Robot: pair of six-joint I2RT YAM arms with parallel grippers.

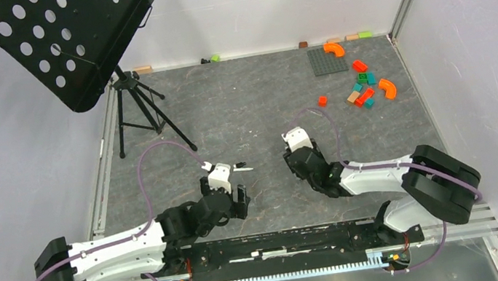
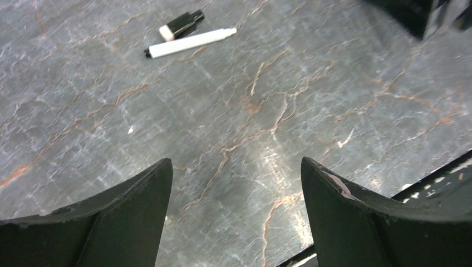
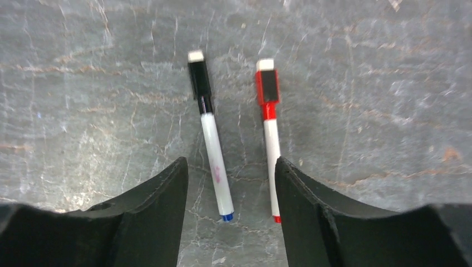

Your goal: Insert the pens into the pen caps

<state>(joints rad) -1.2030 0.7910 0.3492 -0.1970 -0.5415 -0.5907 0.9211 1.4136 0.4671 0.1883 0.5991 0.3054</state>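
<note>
**A:** Where is the work item?

**B:** The loose pen (image 2: 190,43) lies flat on the surface (image 2: 334,83), out beyond the left tool (image 2: 236,164). The loose black cap (image 2: 182,25) lies just beside it on the far side, not joined.

**A:** Tool state?

**B:** Left tool: released, jaws wide, nothing between them. Right tool (image 3: 231,161): released as well. The black-capped pen (image 3: 214,161) and the red-capped pen (image 3: 271,139) lie side by side in its gap, ungripped.

**A:** Procedure for the step in hand?

**B:** By my judgement:
- One tool grips the barrel mid-length.
- The other grips the cap near its closed end.
- Bring both axes into line, then press straight, without twisting.
- A tilted cap would likely jam or skid away.

**A:** Cap contents?

**B:** The fitted black cap (image 3: 199,80) and the red cap (image 3: 268,89) each hold a pen. The loose black cap holds nothing.
</note>
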